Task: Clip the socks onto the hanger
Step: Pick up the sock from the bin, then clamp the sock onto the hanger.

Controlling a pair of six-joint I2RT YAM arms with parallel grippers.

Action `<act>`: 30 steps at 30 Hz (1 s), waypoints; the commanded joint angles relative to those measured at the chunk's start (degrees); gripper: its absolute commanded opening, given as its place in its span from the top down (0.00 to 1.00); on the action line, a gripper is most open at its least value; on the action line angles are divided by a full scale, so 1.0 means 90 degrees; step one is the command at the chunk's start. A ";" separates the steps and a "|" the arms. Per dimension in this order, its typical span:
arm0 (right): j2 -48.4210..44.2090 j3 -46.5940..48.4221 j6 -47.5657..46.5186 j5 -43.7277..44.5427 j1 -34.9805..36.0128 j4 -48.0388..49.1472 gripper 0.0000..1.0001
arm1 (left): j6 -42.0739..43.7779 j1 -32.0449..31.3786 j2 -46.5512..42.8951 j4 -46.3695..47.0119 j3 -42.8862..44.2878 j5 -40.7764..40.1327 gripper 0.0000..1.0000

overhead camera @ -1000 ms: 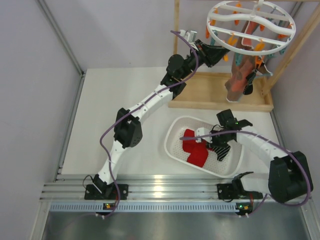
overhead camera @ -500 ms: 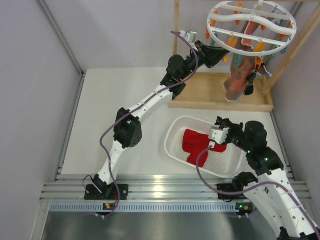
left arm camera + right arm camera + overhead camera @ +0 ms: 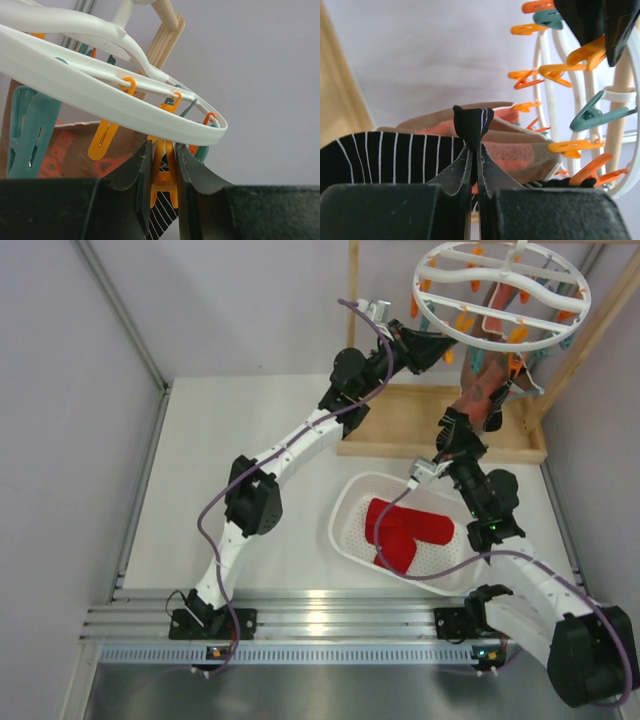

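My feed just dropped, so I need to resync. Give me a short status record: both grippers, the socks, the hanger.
left gripper: closed on an orange clip hanging from the hanger
right gripper: closed on a black striped sock, up beside the hanger
basket: red socks lying inside
already hanging: a salmon sock
held sock in clip: cannot tell
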 commanded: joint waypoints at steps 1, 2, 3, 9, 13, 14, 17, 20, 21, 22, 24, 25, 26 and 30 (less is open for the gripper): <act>0.0854 0.0493 -0.0442 -0.0102 -0.0137 0.2612 1.00 | -0.0148 0.0038 -0.0401 0.0169 -0.0046 0.0226 1.00; 0.1042 0.0600 -0.0511 -0.0209 -0.0195 0.3214 1.00 | -0.0167 0.0038 -0.0401 0.0140 -0.0027 0.0235 1.00; 0.1411 0.0630 -0.0550 -0.0278 -0.0225 0.3510 1.00 | -0.0177 0.0038 -0.0401 0.0120 -0.0026 0.0255 1.00; 0.2176 0.0991 -0.0902 -0.0718 -0.0322 0.4607 1.00 | -0.0236 0.0028 -0.0372 0.0042 -0.0026 0.0323 1.00; 0.2235 0.1274 -0.0960 -0.0883 -0.0323 0.4392 1.00 | -0.0206 0.0038 -0.0381 -0.0085 -0.0036 0.0323 1.00; 0.2264 0.1314 -0.1009 -0.0913 -0.0323 0.4372 1.00 | -0.0216 0.0038 -0.0372 -0.0085 -0.0036 0.0323 1.00; 0.2274 0.1499 -0.1077 -0.1001 -0.0323 0.4051 1.00 | -0.0206 0.0028 -0.0352 -0.0143 -0.0017 0.0294 1.00; 0.2264 0.1529 -0.1156 -0.1069 -0.0322 0.3845 1.00 | -0.0177 0.0028 -0.0352 -0.0173 -0.0007 0.0245 1.00; 0.2255 0.1519 -0.1185 -0.1089 -0.0313 0.3806 1.00 | -0.0187 0.0028 -0.0362 -0.0173 -0.0007 0.0236 1.00; 0.2235 0.1500 -0.1263 -0.1166 -0.0322 0.3738 1.00 | -0.0196 0.0028 -0.0352 -0.0163 -0.0017 0.0236 1.00; 0.2167 0.1441 -0.1312 -0.1206 -0.0323 0.3475 1.00 | -0.0216 0.0028 -0.0352 -0.0153 0.0013 0.0226 1.00; 0.2148 0.1412 -0.1331 -0.1235 -0.0323 0.3387 1.00 | -0.0226 0.0018 -0.0352 -0.0153 0.0013 0.0206 1.00; 0.2138 0.1334 -0.1428 -0.1245 -0.0342 0.3318 1.00 | -0.0235 0.0018 -0.0342 -0.0153 0.0013 0.0216 1.00; 0.2303 0.1207 -0.1615 -0.1255 -0.0362 0.3590 1.00 | -0.0265 0.0028 -0.0352 -0.0143 0.0022 0.0226 1.00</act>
